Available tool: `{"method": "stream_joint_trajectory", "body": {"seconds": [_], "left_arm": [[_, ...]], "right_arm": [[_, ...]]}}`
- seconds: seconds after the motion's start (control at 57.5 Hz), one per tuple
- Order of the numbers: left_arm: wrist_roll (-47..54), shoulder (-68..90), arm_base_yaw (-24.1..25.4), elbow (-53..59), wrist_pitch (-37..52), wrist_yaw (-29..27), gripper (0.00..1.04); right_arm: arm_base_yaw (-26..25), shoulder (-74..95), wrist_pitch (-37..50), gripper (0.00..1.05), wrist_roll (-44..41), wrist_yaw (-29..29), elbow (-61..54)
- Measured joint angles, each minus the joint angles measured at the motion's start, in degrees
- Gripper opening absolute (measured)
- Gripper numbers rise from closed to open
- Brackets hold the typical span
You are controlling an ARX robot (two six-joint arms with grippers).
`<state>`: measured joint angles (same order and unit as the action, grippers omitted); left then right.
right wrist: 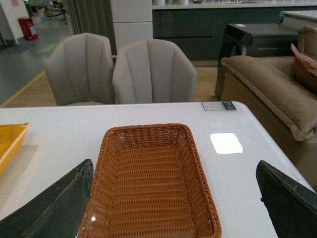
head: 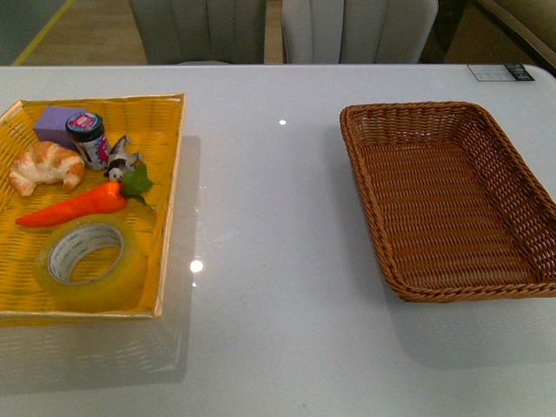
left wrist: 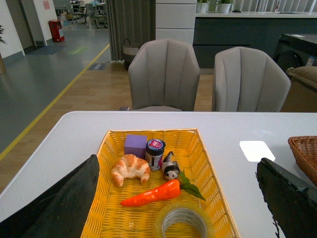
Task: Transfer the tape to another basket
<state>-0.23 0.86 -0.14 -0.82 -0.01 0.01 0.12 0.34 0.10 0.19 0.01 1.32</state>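
The tape (head: 91,263), a wide yellowish translucent roll with a white core, lies flat in the near part of the flat yellow tray (head: 169,174) at the table's left. It also shows in the left wrist view (left wrist: 183,221), between my open left gripper (left wrist: 181,198) fingers (left wrist: 64,198). The brown wicker basket (head: 382,226) stands empty at the right. In the right wrist view the basket (right wrist: 114,163) lies between the spread fingers (right wrist: 285,198) of my open right gripper (right wrist: 173,198). Neither arm shows in the front view.
The yellow tray also holds a croissant (head: 45,167), an orange carrot (head: 78,205), a small jar (head: 89,139), a purple block (head: 56,122) and a small black-and-white figure (head: 122,157). Grey chairs (left wrist: 166,74) stand behind the white table (head: 269,217). A card (head: 500,73) lies at the far right corner.
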Motion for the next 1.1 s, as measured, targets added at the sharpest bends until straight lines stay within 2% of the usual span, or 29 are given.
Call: {"method": "stream_joint_trajectory", "body": {"seconds": [0.644,0.679,0.731,0.801,0.888,1.097], "left_arm": [[0.0,0.0,0.0,0.0,0.0,0.0,0.96],[-1.07,1.79,1.4,-1.4,-3.98,3.91,0.96],[-3.34,9.7,4.35,-6.88,-15.39,16.22,0.96],[-4.61,18.45,5.25,-10.75,-18.53,22.36,0.96],[-4.76,28.92,5.29,-14.49,-12.76,22.69,0.96],[-2.1,57.66,3.89,-19.47,8.52,14.32,0.96]], "right_arm": [[0.0,0.0,0.0,0.96,0.02,0.0,0.0],[0.0,0.0,-0.02,0.96,0.02,0.0,0.0],[0.0,0.0,-0.02,0.96,0.0,0.04,0.0],[0.02,-0.02,-0.02,0.96,0.0,-0.04,0.0],[0.0,-0.02,-0.02,0.96,0.0,-0.02,0.0],[0.0,-0.02,-0.02,0.96,0.0,-0.02,0.0]]}}
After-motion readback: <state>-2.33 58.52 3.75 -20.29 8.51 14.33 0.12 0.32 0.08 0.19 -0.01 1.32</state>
